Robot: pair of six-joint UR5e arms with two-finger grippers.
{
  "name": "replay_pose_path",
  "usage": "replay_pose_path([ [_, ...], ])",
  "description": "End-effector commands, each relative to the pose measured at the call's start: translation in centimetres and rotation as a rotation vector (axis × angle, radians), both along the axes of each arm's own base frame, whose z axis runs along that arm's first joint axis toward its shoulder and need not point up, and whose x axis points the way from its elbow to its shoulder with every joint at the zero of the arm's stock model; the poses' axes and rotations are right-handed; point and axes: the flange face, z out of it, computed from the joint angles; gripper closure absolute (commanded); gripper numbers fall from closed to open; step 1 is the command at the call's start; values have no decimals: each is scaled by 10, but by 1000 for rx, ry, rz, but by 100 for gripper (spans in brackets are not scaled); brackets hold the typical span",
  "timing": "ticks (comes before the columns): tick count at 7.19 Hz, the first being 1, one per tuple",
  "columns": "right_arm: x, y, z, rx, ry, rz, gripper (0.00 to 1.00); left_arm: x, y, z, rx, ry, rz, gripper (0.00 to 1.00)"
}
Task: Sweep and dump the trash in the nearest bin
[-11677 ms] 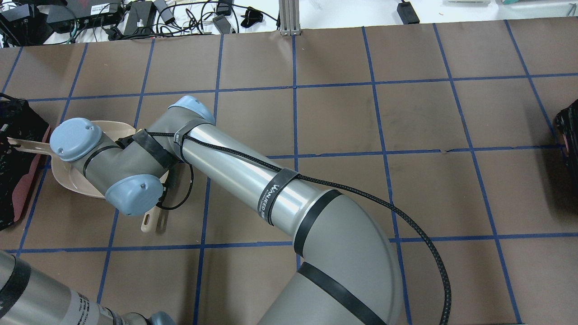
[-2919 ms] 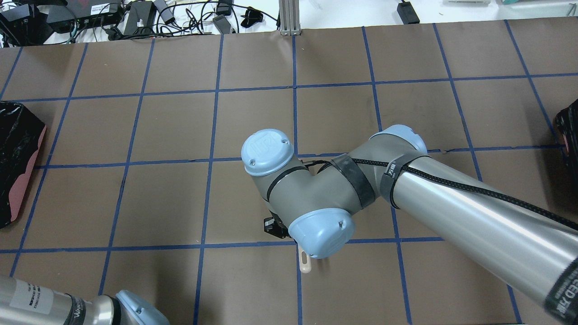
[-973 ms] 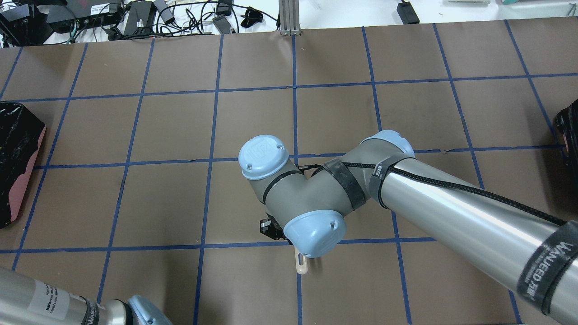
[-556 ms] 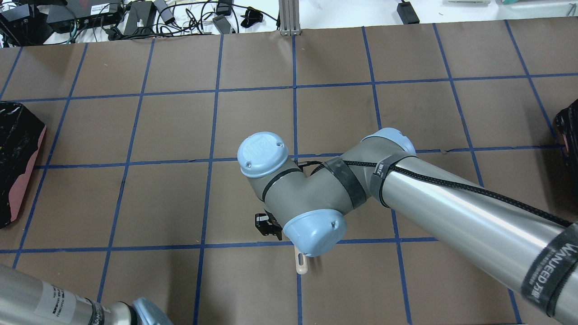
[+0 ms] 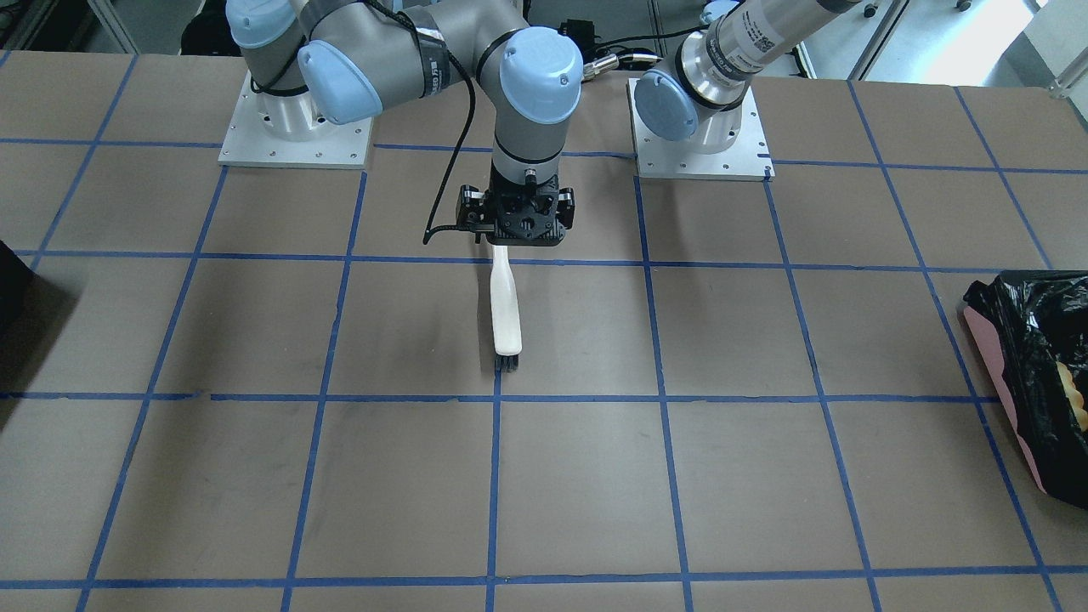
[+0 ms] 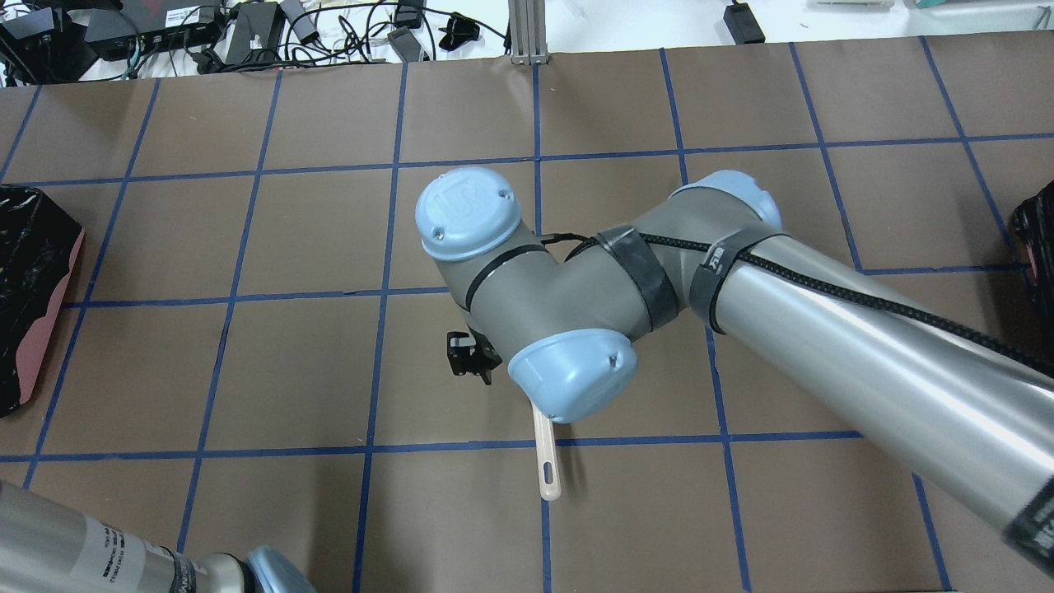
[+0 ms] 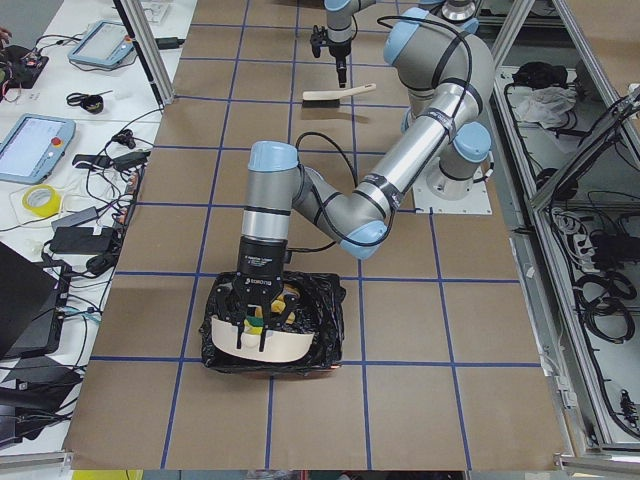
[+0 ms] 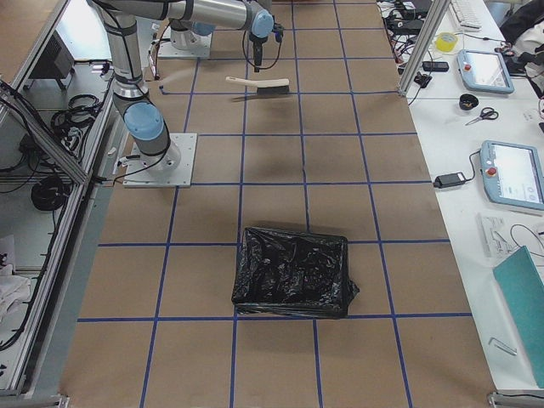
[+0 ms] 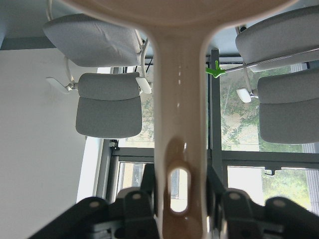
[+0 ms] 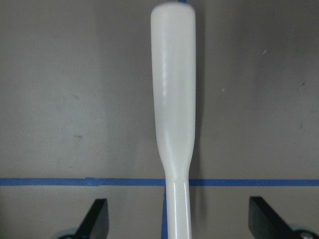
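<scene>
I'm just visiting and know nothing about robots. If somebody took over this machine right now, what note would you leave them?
Right gripper: open, raised above the brush, which lies flat on the table; nothing held.
Left gripper: shut on the dustpan handle, holding the pan tipped at the mouth of the pink-sided bin at the robot's left end.
Trash: yellow and green bits show between pan and bin; I cannot tell whether they have dropped in.
Done: sweeping looks finished, brush put down.
Left: finish the dump, check every scrap is in the bin, set the pan down.
</scene>
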Motion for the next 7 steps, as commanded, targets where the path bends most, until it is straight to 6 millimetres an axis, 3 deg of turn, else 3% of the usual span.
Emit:
replay_pose_path([
  [1, -39, -41, 45, -41, -44, 43, 0, -12, -9, 3, 9, -7, -22, 100],
  [3, -82, -80, 58, -73, -49, 90, 0, -17, -13, 14, 5, -8, -38, 100],
  [4, -112, -104, 70, -95, -55, 125, 0, -26, -16, 28, 4, 41, -52, 100],
  [5, -151, -126, 78, -107, -18, 113, 0, -54, -26, 50, -54, 86, -43, 100],
  [7, -201, -144, 89, -115, 42, 196, 0, -101, -35, 62, -174, 313, 7, 100],
])
